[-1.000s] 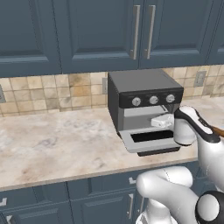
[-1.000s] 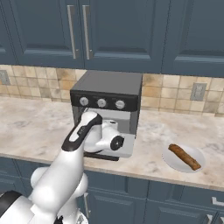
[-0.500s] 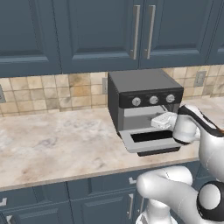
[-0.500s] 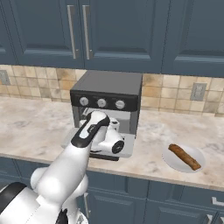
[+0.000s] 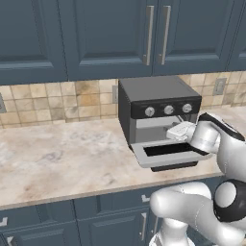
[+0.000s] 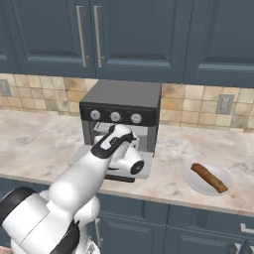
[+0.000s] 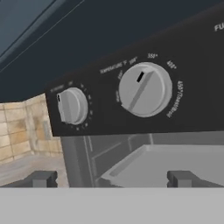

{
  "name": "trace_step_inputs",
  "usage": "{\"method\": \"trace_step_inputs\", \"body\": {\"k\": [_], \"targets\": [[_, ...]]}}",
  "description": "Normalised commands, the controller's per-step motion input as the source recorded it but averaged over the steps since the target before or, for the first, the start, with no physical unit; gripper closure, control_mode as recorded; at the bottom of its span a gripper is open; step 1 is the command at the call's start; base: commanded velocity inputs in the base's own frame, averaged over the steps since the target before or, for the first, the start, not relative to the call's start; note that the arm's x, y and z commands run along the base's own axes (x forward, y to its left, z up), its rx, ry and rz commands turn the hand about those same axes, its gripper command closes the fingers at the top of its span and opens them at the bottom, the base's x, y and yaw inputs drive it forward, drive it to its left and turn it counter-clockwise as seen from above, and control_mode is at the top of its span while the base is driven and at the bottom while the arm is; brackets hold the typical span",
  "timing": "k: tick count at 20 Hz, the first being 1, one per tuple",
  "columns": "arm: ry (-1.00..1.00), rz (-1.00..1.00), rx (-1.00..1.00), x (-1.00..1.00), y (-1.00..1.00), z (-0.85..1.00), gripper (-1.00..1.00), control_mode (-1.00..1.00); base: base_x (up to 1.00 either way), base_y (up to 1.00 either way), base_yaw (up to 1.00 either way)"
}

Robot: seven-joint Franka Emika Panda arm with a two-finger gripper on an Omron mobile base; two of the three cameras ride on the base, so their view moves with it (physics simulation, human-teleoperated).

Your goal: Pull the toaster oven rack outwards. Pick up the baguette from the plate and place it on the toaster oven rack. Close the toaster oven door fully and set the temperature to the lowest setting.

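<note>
one toaster oven [image 5: 158, 113] sits on the counter [image 5: 57, 153] in the left base view, with three silver knobs [image 5: 168, 109] on its black strip and its door [image 5: 168, 153] folded down flat; the gripper [image 5: 178, 131] hangs just in front of the opening, above the door. in the right base view, one baguette [image 6: 209, 177] lies on one plate [image 6: 194, 182], well apart to the right of the oven, and two cabinet handles [image 6: 88, 35] hang above. in the hand view, two knobs [image 7: 145, 89] show close up, the rack [image 7: 175, 162] lies below them, and the two fingertips [image 7: 41, 178] stand wide apart, holding nothing.
</note>
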Motion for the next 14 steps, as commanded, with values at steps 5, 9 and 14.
{"method": "trace_step_inputs", "body": {"k": [5,9,14], "targets": [[0.0,0.0,0.0,0.24,-0.18,0.0,-1.0,-1.0,0.0,0.0,0.0],[0.0,0.0,0.0,0.15,-0.14,0.0,-1.0,-1.0,0.0,0.0,0.0],[0.0,-0.01,0.0,0.0,0.0,-0.05,-1.0,-1.0,0.0,0.0,0.0]]}}
